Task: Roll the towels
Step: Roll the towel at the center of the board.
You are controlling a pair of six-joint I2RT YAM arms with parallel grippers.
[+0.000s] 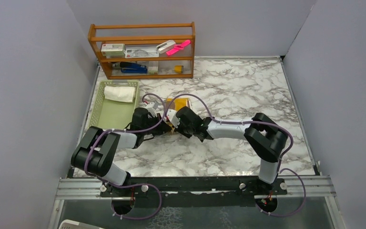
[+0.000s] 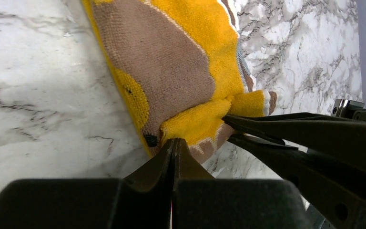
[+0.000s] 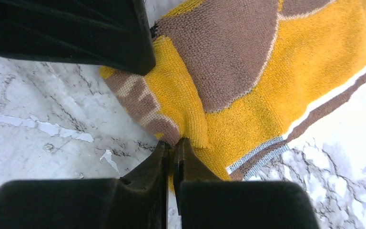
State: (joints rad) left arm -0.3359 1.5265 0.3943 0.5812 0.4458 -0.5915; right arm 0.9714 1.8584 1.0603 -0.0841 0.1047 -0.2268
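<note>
White towel: the white towel [image 1: 120, 93] looks already rolled into a short bundle and lies at the far end of the green basket [image 1: 109, 117], left of centre in the top view.
Yellow towel: the yellow towel [image 2: 171, 71], with its brown patches, is on the marble counter [image 1: 248, 90] in the middle of the top view, just right of the basket and between the two arms' tips.
Towel shape: most of it lies flat and spread out. Only the near edge is lifted and bunched into a small fold, at lower centre in both wrist views.
Left claw: the left claw [image 2: 174, 143] is closed tight, its tips meeting on the near corner of the yellow towel and seemingly pinching the cloth.
Right claw: the right claw [image 3: 172, 149] is closed on the folded near edge, with yellow cloth showing between its tips. It sits just beside the left claw.
Done: by the look of it, one towel is rolled and stowed.
In hand: judging by the double pinch on one edge, this is the very start of rolling the second towel.
Left: nearly the whole roll of the yellow towel, then probably placing it beside the white one in the basket.
Background: a wooden shelf [image 1: 143, 50] of small items stands untouched at the top of the frame.
</note>
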